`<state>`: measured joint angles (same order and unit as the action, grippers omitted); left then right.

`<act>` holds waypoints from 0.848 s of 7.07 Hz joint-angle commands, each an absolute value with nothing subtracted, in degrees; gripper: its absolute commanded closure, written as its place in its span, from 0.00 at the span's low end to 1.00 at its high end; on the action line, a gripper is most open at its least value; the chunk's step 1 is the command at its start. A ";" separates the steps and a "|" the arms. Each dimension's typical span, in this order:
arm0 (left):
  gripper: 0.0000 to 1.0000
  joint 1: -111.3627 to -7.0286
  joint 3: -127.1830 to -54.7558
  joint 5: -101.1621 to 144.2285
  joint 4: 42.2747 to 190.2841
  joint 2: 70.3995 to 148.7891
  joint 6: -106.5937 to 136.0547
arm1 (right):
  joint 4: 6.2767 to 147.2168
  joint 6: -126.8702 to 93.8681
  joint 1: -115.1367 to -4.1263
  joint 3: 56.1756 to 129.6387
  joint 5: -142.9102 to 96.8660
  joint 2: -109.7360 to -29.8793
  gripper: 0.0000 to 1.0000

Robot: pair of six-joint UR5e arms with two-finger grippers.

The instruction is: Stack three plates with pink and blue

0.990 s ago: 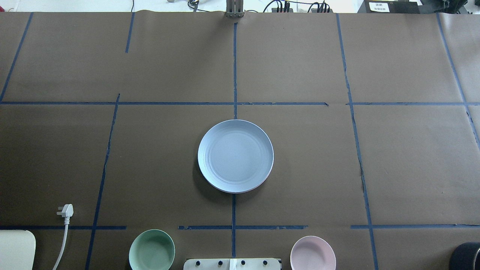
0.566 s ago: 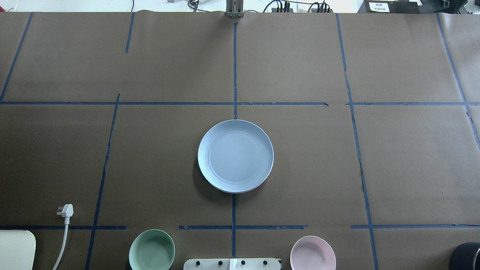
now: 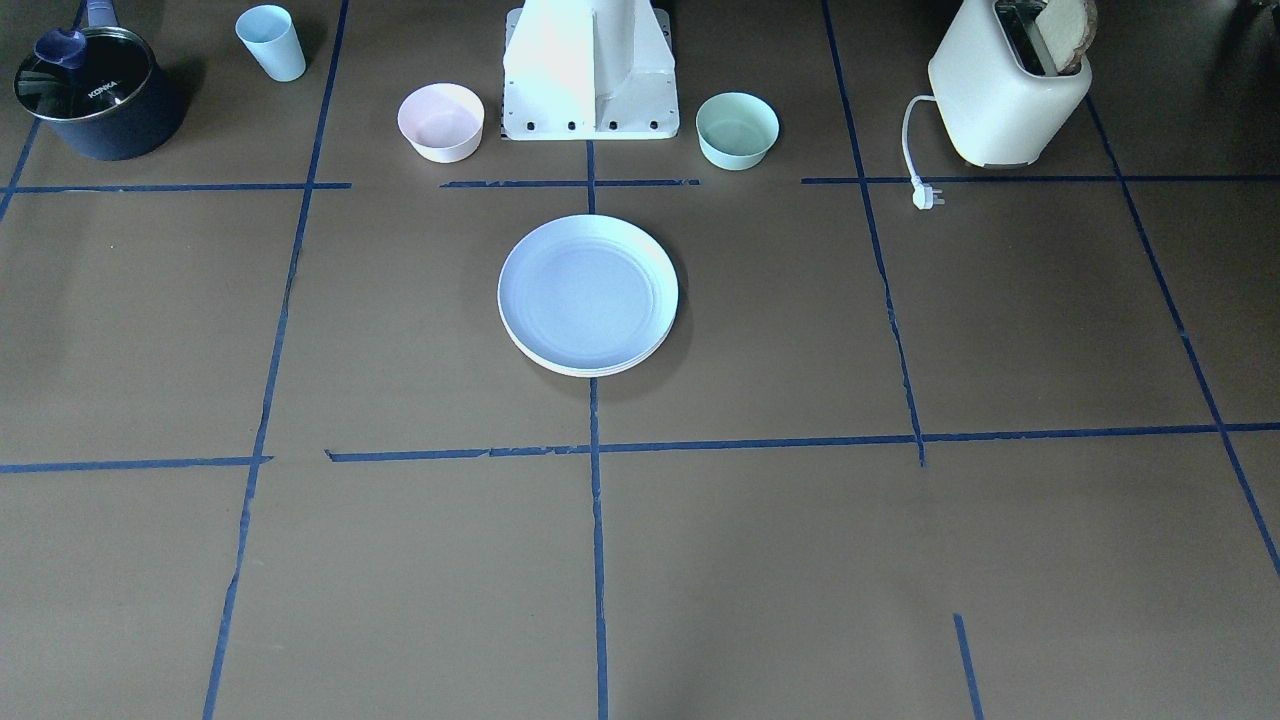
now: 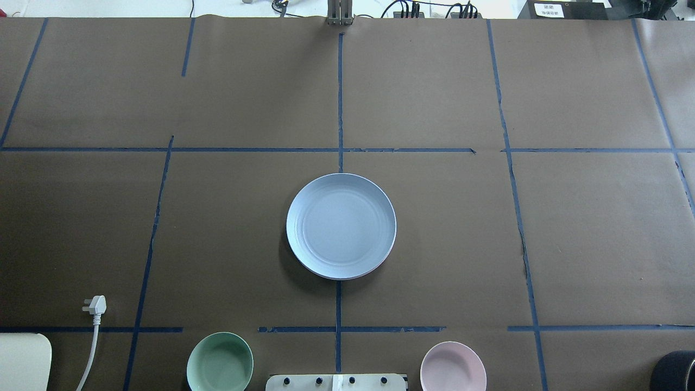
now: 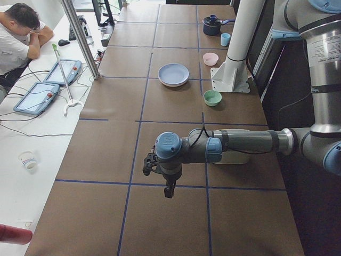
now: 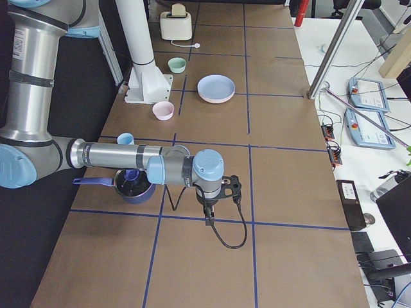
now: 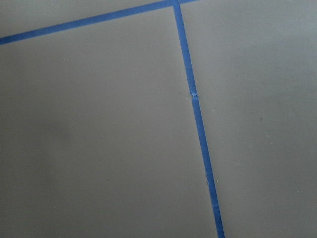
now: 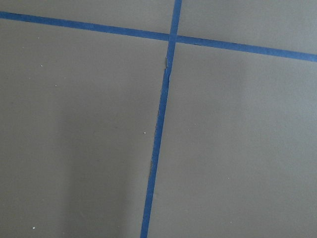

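Observation:
The light blue plate (image 4: pixel 341 225) lies on top of a stack at the table's centre, also seen in the front-facing view (image 3: pixel 587 292). A thin cream rim (image 3: pixel 590 372) shows under it; the pink plate is mostly hidden in the stack. My left gripper (image 5: pixel 168 192) hangs over bare table far from the stack, seen only in the exterior left view. My right gripper (image 6: pixel 209 218) hangs likewise, only in the exterior right view. Both are open. Both wrist views show only brown table and blue tape.
A green bowl (image 4: pixel 220 362) and a pink bowl (image 4: pixel 453 366) flank the robot base (image 3: pixel 590 75). A blue cup (image 3: pixel 271 42) and a dark pot (image 3: pixel 95 92) stand on the robot's right. A toaster (image 3: pixel 1010 85) with its plug (image 4: pixel 96 305) stands on its left.

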<state>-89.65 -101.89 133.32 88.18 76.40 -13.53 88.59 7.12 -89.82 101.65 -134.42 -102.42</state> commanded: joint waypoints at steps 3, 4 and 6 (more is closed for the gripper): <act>0.00 -89.65 -101.44 132.63 88.59 76.11 -13.36 | 88.59 2.73 -89.82 100.46 -134.47 -102.57 0.00; 0.00 -89.74 -101.60 132.28 88.51 76.03 -13.45 | 88.51 2.81 -89.82 100.55 -134.47 -102.66 0.00; 0.00 -89.65 -102.13 132.27 88.24 76.03 -13.36 | 88.51 3.07 -89.82 100.72 -134.21 -103.09 0.00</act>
